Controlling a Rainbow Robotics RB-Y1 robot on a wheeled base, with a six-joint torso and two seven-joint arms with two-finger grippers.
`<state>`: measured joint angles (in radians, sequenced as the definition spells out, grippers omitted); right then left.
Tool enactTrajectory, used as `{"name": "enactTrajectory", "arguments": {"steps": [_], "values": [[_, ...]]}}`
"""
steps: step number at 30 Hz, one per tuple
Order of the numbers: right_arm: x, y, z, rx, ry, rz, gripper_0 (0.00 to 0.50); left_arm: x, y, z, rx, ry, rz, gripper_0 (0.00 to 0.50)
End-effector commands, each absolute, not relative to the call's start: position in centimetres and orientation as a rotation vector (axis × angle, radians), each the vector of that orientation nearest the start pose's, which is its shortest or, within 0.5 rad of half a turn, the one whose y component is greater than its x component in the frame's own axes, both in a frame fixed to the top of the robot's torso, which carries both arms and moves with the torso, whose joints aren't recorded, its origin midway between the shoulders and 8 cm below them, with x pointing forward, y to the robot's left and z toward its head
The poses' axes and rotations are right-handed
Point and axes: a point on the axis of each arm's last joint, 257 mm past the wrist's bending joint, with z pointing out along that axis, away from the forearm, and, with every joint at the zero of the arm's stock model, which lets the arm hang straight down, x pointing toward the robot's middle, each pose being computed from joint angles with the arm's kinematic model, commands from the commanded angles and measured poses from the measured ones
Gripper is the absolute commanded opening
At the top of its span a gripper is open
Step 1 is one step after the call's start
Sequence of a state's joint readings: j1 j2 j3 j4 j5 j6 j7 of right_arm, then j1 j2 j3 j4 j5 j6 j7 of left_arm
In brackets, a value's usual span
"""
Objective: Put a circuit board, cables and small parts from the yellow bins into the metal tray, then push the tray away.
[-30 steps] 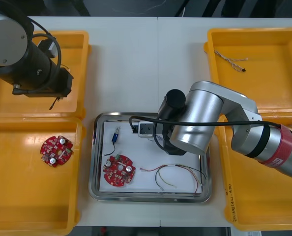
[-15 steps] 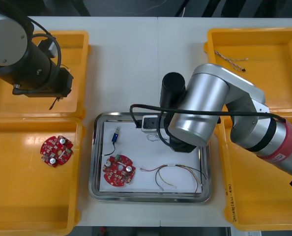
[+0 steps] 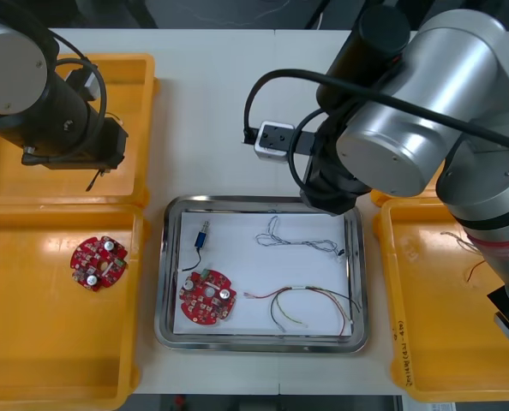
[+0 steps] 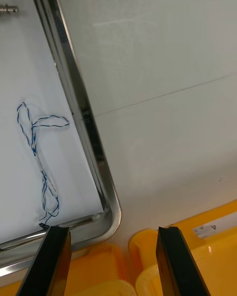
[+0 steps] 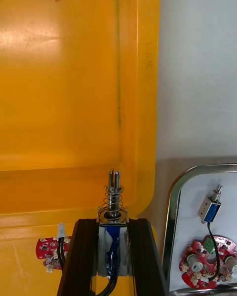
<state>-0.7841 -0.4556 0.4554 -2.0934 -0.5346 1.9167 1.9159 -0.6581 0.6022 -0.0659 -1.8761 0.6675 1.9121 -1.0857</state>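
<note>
The metal tray [image 3: 170,282], white inside, holds a red circuit board [image 3: 206,298], a small metal part [image 3: 201,237] with a black lead, a twisted blue and white cable [image 3: 299,239] and a red and yellow cable [image 3: 306,306]. My right gripper [image 4: 112,233] is open with nothing in it, raised over the table just off the tray's corner [image 4: 106,197]; the blue and white cable [image 4: 39,143] lies inside that corner. My left gripper [image 5: 113,224] is shut on a small metal part [image 5: 113,197] with a spring, above the far left yellow bin [image 5: 64,79].
Another circuit board [image 3: 98,262] lies in the near left bin [image 3: 32,342]. Thin cables [image 3: 473,257] show in the near right bin [image 3: 460,342]. My right arm [image 3: 409,111] covers the far right bin. Bare table [image 3: 212,111] lies beyond the tray.
My right arm has risen and pulled back from the tray toward the far side, leaving the blue and white cable lying in it. The left arm has not moved.
</note>
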Motion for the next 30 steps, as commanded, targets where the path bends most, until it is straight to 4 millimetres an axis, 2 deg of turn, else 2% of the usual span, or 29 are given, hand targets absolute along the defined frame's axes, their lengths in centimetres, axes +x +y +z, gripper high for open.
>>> {"name": "enactTrajectory", "arguments": {"steps": [1, 8, 12, 14, 16, 19, 25, 30], "values": [[45.6, -10.9, -9.2, -1.368, 2.042, -0.328, 0.5, 48.8, 23.0, -10.7, -0.116, 2.592, -0.163, 0.0], [46.1, -16.1, -7.3, -1.212, 2.104, -0.28, 0.5, 48.6, 21.7, -10.4, -0.09, 2.59, -0.2, 0.0], [46.9, -19.5, -5.7, -1.04, 2.15, -0.282, 0.5, 48.6, 20.3, -10.5, -0.063, 2.595, -0.203, 0.0], [47.0, -20.1, -5.5, -1.005, 2.16, -0.284, 0.5, 48.5, 20.1, -10.6, -0.059, 2.597, -0.203, 0.0], [47.4, -22.4, -5.2, -0.858, 2.206, -0.285, 0.5, 48.4, 18.9, -10.7, -0.038, 2.594, -0.204, 0.0], [47.5, -24.4, -5.1, -0.767, 2.233, -0.298, 0.5, 48.3, 17.5, -10.6, -0.019, 2.592, -0.213, 0.0], [47.0, -29.6, -5.7, -0.573, 2.29, -0.322, 0.5, 47.7, 14.3, -10.8, 0.039, 2.591, -0.226, 0.0], [46.2, -32.4, -6.6, -0.368, 2.344, -0.267, 0.5, 47.1, 11.7, -11.1, 0.089, 2.588, -0.229, 0.0]]}}
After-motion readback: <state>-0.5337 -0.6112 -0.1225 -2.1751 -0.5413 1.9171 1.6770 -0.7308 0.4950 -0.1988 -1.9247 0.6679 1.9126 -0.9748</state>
